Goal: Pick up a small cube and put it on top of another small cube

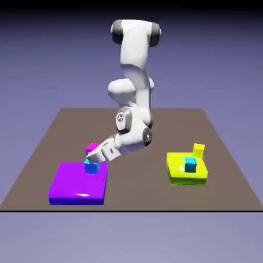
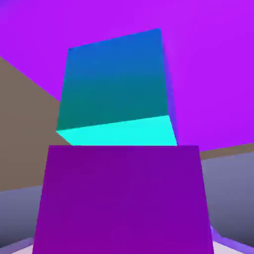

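Observation:
The small magenta-pink cube (image 1: 92, 148) stands directly over the bright turquoise cube (image 1: 91, 167), which rests on the back edge of the flat purple block (image 1: 77, 186). In the hand view the magenta cube (image 2: 124, 198) fills the lower half and its far edge meets the turquoise cube's (image 2: 116, 89) top face. My gripper (image 1: 95, 155) reaches in from the exterior view's right, tilted, with its tips at the magenta cube. That cube hides the tips in the hand view, so how the jaws stand does not show.
At the exterior view's right lies a flat yellow block (image 1: 186, 172) carrying a darker cyan cube (image 1: 190, 165) and a small yellow cube (image 1: 199, 149) at its back corner. Brown table (image 1: 138, 154) surrounds both blocks.

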Controlling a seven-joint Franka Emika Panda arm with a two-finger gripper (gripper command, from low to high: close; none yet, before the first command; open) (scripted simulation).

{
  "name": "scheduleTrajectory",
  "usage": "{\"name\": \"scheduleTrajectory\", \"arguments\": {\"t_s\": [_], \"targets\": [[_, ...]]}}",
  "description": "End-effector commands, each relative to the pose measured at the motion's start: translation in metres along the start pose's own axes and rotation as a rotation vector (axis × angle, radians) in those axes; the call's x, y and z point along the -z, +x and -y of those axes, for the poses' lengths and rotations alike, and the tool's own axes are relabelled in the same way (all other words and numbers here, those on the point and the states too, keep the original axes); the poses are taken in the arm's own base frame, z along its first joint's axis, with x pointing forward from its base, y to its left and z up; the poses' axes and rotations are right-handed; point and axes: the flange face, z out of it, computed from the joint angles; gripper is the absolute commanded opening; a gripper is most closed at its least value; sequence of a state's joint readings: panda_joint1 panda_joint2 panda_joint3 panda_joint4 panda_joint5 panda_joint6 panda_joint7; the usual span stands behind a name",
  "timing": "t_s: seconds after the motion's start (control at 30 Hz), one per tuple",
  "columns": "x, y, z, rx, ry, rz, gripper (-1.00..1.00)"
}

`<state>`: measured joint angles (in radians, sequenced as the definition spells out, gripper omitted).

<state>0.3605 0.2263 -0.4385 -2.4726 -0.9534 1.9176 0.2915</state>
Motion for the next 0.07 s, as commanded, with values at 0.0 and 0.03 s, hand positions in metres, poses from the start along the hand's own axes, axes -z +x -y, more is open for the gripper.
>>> {"name": "scheduleTrajectory", "arguments": {"t_s": [0.0,0.03], "targets": [[0.0,0.0,0.0,0.0,0.0,0.0,1.0],[0.018,-0.003,-0.004,-0.001,-0.002,0.0,1.0]]}}
